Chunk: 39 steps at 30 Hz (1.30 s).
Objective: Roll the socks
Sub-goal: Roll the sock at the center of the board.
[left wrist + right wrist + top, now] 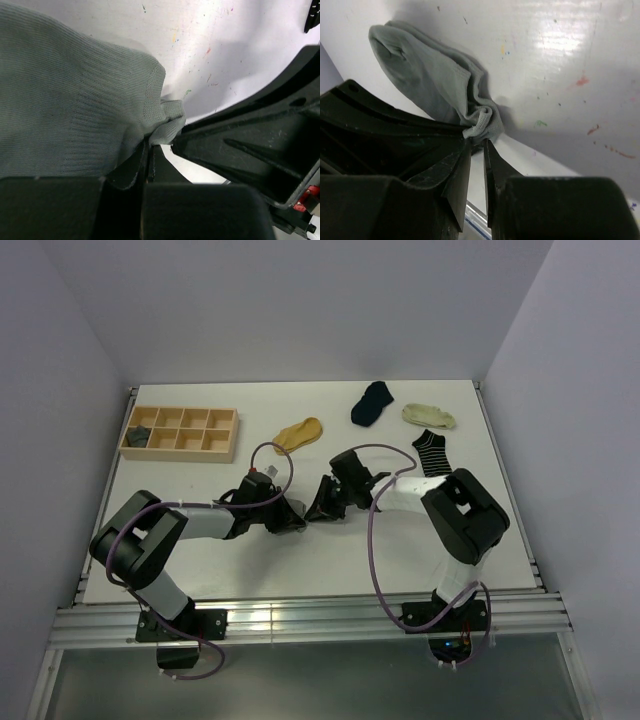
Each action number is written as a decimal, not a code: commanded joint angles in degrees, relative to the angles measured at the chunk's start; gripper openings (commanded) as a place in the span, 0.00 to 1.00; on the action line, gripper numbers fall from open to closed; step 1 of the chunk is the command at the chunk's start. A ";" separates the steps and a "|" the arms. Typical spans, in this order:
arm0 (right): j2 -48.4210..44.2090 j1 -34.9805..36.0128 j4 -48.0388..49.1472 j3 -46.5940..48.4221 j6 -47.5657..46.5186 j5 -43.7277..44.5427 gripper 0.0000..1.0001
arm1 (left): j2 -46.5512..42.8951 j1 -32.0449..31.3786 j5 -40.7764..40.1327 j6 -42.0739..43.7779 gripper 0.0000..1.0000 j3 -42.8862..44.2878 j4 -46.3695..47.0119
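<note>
A light grey sock (427, 77) lies flat on the white table (330, 550) near its middle, its cuff bunched into a small lump (482, 125). My left gripper (150, 145) is shut on the sock's (75, 100) edge right beside that lump. Facing it tip to tip, my right gripper (477, 142) has its jaws nearly together, the bunched cuff just beyond the tips. In the top view the two grippers (298, 517) (318, 508) meet and hide the sock. Mustard (300, 432), navy (372, 402), cream (428, 416) and striped (432, 452) socks lie at the back.
A wooden tray (222, 435) with several compartments sits at the back left, a dark grey bundle (137, 437) in its near-left compartment. White walls close in the table on three sides. A metal rail (310, 620) runs along the near edge.
</note>
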 commanded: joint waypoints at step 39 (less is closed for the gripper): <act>9.86 1.04 -11.62 11.68 -1.09 7.25 0.04 | -11.98 -6.28 -20.38 11.12 0.41 4.43 -14.83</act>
